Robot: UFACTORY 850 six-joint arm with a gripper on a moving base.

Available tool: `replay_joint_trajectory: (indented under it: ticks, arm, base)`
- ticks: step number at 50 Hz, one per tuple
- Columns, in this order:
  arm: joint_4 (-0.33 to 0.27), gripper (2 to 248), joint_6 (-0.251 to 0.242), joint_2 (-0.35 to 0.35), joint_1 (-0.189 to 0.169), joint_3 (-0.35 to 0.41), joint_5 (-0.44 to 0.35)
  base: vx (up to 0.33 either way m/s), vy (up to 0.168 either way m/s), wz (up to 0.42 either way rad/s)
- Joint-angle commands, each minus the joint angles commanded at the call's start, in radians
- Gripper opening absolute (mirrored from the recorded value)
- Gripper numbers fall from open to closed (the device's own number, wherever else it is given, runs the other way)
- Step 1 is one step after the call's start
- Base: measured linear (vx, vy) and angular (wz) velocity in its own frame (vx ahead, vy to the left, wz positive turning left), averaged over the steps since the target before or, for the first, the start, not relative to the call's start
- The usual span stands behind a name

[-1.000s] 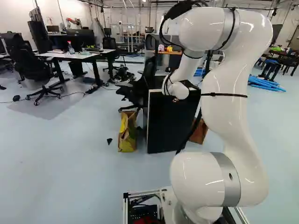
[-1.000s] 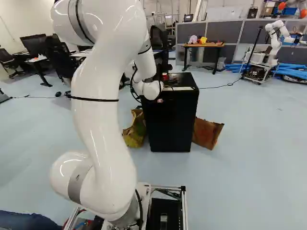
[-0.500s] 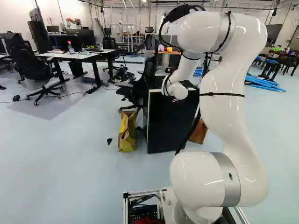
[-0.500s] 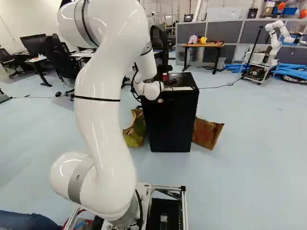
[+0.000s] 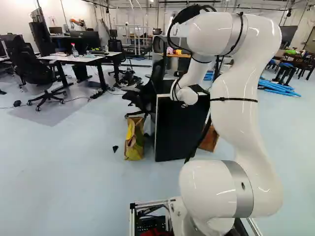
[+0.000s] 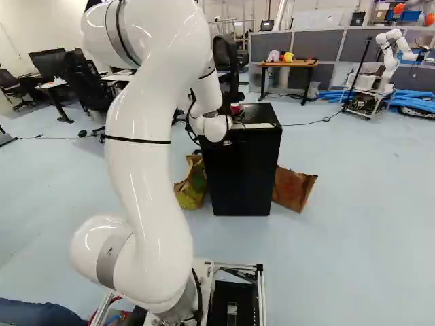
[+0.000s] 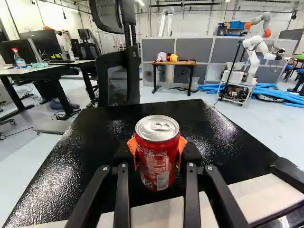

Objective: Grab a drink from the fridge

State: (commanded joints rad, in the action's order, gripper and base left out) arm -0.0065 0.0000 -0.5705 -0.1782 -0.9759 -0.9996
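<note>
While the gripper point(image 7: 157, 152) pinches a red can point(image 7: 156, 166), the fridge point(image 7: 180, 107) sits below.
In the wrist view, orange pads point(image 7: 182, 146) press the upright can from both sides, by the glossy black top's near edge, where a pale strip point(image 7: 159, 213) runs; whether it touches the top, I cannot tell. Past the far edge stand a black chair point(image 7: 118, 66), a wooden table point(image 7: 174, 63) with pink and yellow things, grey partitions point(image 7: 195, 50) and another robot point(image 7: 251, 50) beside blue tubes point(image 7: 280, 94). In the left base view, the arm point(image 5: 234, 113) bends over the fridge, a yellow-green bag point(image 5: 134, 142) beside it on the pale blue floor point(image 5: 74, 172); a white desk point(image 5: 78, 59) is farther left. In the right base view, the can shows low behind the arm's wrist, and a brown bag point(image 6: 293, 189) leans right of the fridge.
</note>
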Motion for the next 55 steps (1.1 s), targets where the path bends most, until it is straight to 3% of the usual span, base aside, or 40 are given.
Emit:
replay_joint_trajectory:
  ticks: [55]
  arm:
    - [0.000, 100, 0.000, 0.072, 0.003, 0.018, 0.002]
  base:
    - [0.000, 0.000, 0.000]
